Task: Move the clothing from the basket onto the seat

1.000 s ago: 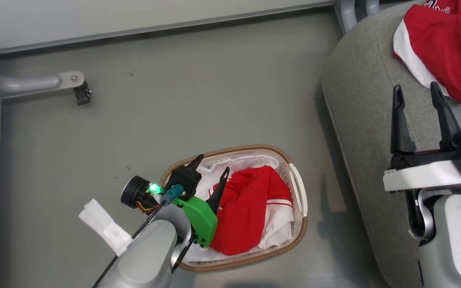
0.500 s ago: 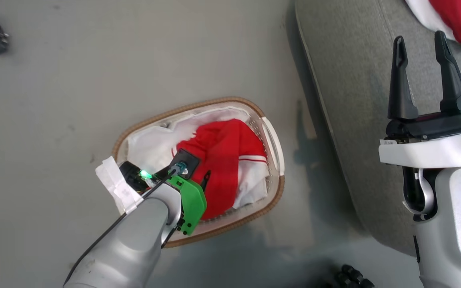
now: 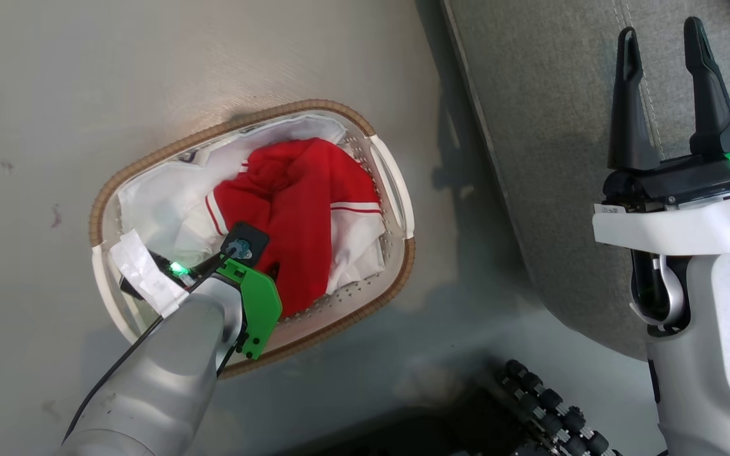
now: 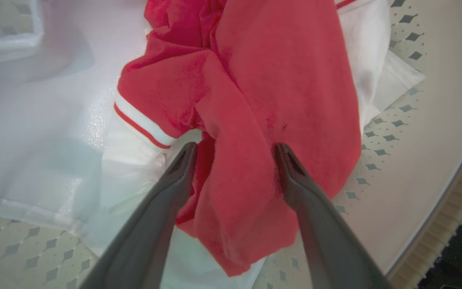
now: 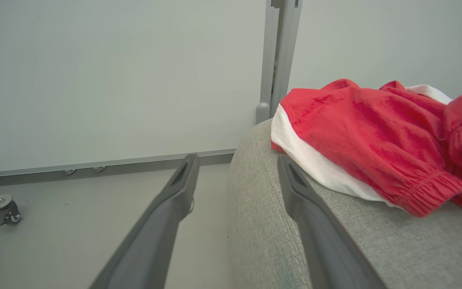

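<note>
Looks like the grab step: left hand [image 4: 235, 150] wide open, straddling a red clothing [image 3: 301, 209] fold in the basket [image 3: 213, 131], centre-left of frame, nothing held. Next I'd guess pinch shut, then lift toward the seat [image 3: 549, 158], upper right. Right hand [image 3: 663, 44] open, empty.

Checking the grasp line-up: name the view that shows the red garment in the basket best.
Left wrist view: the red garment lies close up, one fold between the open left gripper's fingers. The head view shows it from above, crumpled in the basket. The right wrist view faces the seat, where another red garment lies.
</note>
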Controlling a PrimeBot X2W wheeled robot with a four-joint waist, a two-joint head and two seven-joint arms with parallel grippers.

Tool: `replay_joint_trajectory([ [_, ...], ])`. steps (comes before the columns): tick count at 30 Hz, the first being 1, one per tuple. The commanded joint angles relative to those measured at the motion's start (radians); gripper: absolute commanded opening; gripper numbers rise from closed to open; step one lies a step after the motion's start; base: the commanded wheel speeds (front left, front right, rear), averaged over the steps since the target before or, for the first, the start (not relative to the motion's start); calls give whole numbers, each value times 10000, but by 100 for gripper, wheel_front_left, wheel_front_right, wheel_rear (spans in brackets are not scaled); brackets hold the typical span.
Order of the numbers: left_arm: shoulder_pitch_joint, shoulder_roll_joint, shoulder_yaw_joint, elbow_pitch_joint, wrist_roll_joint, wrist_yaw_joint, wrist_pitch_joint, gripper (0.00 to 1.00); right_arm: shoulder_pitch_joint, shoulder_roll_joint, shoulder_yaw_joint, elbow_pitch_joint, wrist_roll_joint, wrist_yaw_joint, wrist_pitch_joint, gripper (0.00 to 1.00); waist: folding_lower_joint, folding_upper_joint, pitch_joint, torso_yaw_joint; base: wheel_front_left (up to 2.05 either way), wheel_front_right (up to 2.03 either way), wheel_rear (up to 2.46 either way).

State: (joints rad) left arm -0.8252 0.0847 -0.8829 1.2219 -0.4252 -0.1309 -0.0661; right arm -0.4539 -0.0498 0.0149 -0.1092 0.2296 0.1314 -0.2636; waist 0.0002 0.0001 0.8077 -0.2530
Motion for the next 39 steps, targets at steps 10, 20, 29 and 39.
replay_joint_trajectory([
  [10, 141, -48, -272, -193, -644, 7, -547, 0, -118, -17, 79, 104, -107, -14, -16, 100, -2, -1, 88, -54, 0, 0, 0],
  [20, 512, -167, -939, -1041, -1161, 7, -1511, 0, 274, -23, -53, 618, -622, -14, -16, 100, -2, -1, -1329, 717, 0, 0, 0],
  [29, 470, 149, -1839, -2179, -1253, 7, -1908, 0, 1086, -23, -282, 1262, -1054, -14, -16, 100, -2, -1, -3350, 1467, 0, 0, 0],
  [39, 153, 672, -2312, -3449, -789, 7, -2014, 0, 2250, -23, -454, 1948, -1370, -14, -16, 100, -2, -1, -5747, 2009, 0, 0, 0],
])
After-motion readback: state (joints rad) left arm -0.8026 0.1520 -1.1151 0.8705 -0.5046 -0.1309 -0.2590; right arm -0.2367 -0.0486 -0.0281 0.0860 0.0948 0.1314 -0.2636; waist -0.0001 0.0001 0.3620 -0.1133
